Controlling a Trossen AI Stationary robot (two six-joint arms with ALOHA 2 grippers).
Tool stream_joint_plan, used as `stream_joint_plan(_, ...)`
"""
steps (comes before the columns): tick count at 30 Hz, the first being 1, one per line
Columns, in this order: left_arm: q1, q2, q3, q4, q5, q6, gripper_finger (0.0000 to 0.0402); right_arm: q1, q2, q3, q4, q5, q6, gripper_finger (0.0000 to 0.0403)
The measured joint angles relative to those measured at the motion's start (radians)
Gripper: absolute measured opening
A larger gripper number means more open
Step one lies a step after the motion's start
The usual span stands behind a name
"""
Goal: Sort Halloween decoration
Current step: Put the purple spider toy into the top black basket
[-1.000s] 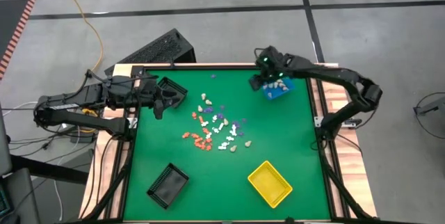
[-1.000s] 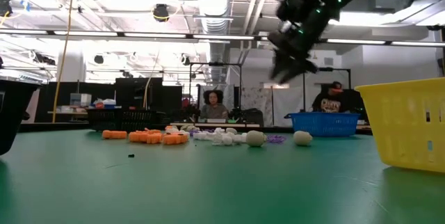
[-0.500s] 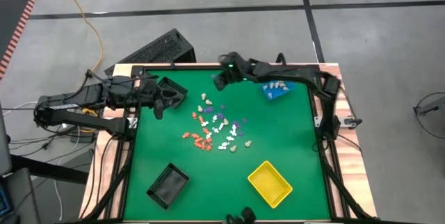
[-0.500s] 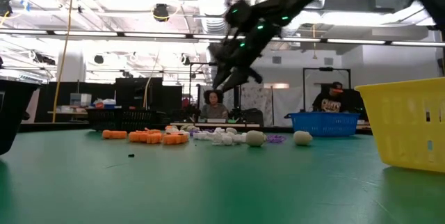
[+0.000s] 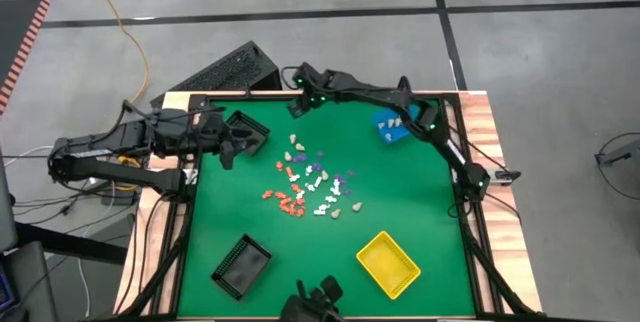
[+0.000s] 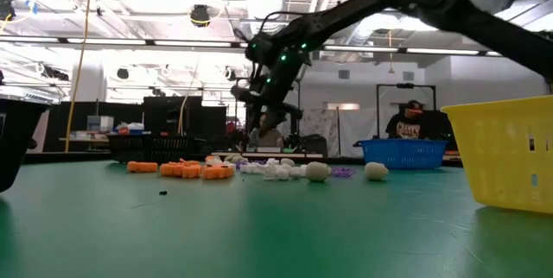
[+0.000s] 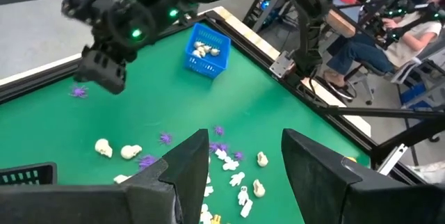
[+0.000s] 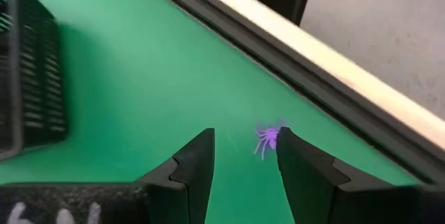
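The right hand (image 5: pixel 297 108) hangs over the desk (image 5: pixel 420 212) near its far edge, fingers parted and gripping nothing, a purple spider (image 8: pixel 267 138) on the green just beyond its fingertips. The decorations (image 5: pixel 310 186) lie scattered mid-desk, well apart from that spider; a few beige ones sit in the blue bin (image 5: pixel 396 127) toward the far right corner. The left hand (image 5: pixel 228 152) waits open beside a black bin (image 5: pixel 248 130) left of the pile.
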Motion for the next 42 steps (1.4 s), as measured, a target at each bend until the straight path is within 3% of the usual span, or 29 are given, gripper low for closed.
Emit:
stream_joint_plan(8,0.000,-0.019,0.000,-0.004,0.000,0.000,0.0172,-0.004,0.131,0.161,-0.140,0.021,0.042,0.0180)
stream_joint_plan(16,0.000,-0.030,0.000,-0.009,0.002,0.005,0.0172,-0.033,0.136,0.140,-0.158,0.018,0.070,0.0180)
stream_joint_plan(24,0.000,-0.039,0.000,-0.035,0.008,0.016,0.0172,-0.038,0.169,0.140,-0.126,-0.083,0.070,0.0160)
stream_joint_plan(30,0.000,-0.047,0.000,-0.060,0.008,0.031,0.0172,-0.050,0.170,0.148,-0.144,-0.142,0.135,0.0125)
stream_joint_plan(37,0.000,-0.067,0.000,-0.068,0.008,0.031,0.0172,-0.054,0.171,0.147,-0.142,-0.139,0.145,0.0021)
stream_joint_plan(42,0.000,-0.081,0.000,-0.068,0.006,0.031,0.0172,-0.061,0.171,0.150,-0.165,-0.143,0.162,0.0019)
